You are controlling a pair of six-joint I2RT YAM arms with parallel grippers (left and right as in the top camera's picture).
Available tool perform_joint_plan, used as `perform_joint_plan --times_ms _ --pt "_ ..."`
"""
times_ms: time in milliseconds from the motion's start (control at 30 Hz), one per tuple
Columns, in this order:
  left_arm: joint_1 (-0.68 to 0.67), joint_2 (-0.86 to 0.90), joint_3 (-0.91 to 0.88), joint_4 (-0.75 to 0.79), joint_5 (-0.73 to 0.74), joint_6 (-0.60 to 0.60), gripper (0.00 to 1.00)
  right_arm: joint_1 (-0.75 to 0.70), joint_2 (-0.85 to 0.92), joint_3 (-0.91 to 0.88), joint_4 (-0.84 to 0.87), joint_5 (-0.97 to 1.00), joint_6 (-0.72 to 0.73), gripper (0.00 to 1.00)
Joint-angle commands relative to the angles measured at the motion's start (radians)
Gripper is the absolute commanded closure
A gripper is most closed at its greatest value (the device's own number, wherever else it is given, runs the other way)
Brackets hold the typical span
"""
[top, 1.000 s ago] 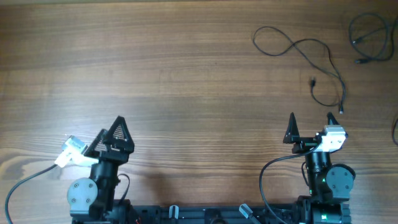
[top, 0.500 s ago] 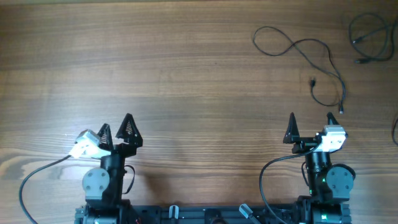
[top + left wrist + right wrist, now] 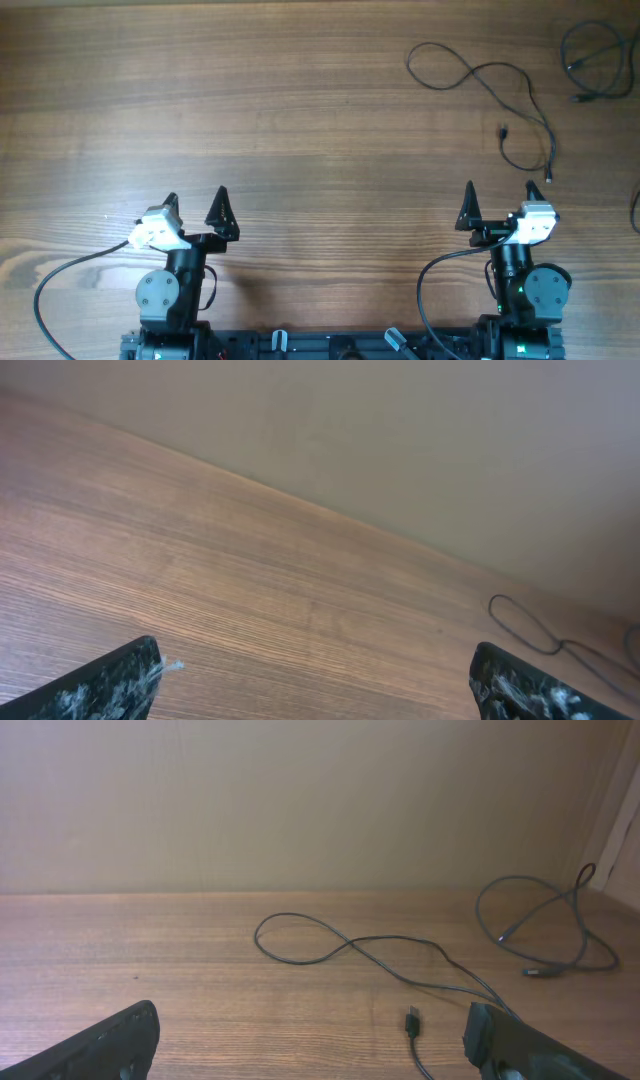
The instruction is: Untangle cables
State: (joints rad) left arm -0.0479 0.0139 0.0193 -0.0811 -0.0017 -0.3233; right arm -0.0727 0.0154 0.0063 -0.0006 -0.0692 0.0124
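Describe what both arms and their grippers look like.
The left arm and right arm are black, each with a round grey joint disc. The left gripper and right gripper each have two black, pointed triangular jaws, scuffed whitish in the wrist views. A white block sits on each wrist, with a thick black cable looping from it. A small green light glows on the right arm.

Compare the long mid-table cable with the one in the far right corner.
The long cable is spread out with one open loop; the corner cable is bunched in overlapping loops. The long cable ends near the open jaws of the right gripper; the corner cable lies farther off, cut by the overhead frame edge. Both are thin, black, untouched.
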Motion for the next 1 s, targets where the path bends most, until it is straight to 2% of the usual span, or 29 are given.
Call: perform_joint_plan --times_ms 0,200,333,467,633,867,967 --pt "-0.005 -0.011 -0.013 0.007 0.000 0.088 0.00 0.004 -0.012 -0.001 0.003 0.017 -0.012 0.00" --pt "-0.008 -0.011 -0.013 0.011 0.022 0.099 0.00 0.004 -0.012 -0.001 0.003 0.017 -0.012 0.00" --pt "-0.008 -0.011 -0.013 0.068 0.099 0.100 0.00 0.004 -0.012 -0.001 0.003 0.017 -0.012 0.00" --pt "-0.008 -0.011 -0.013 0.007 0.098 0.112 0.00 0.004 -0.012 -0.001 0.003 0.017 -0.012 0.00" --pt "-0.040 -0.011 -0.013 0.007 0.098 0.161 0.00 0.004 -0.012 -0.001 0.003 0.017 -0.012 0.00" --pt "-0.040 -0.011 -0.013 0.006 0.095 0.164 0.00 0.004 -0.012 -0.001 0.003 0.017 -0.012 0.00" --pt "-0.040 -0.011 -0.013 0.007 0.109 0.229 0.00 0.004 -0.012 -0.001 0.003 0.017 -0.012 0.00"
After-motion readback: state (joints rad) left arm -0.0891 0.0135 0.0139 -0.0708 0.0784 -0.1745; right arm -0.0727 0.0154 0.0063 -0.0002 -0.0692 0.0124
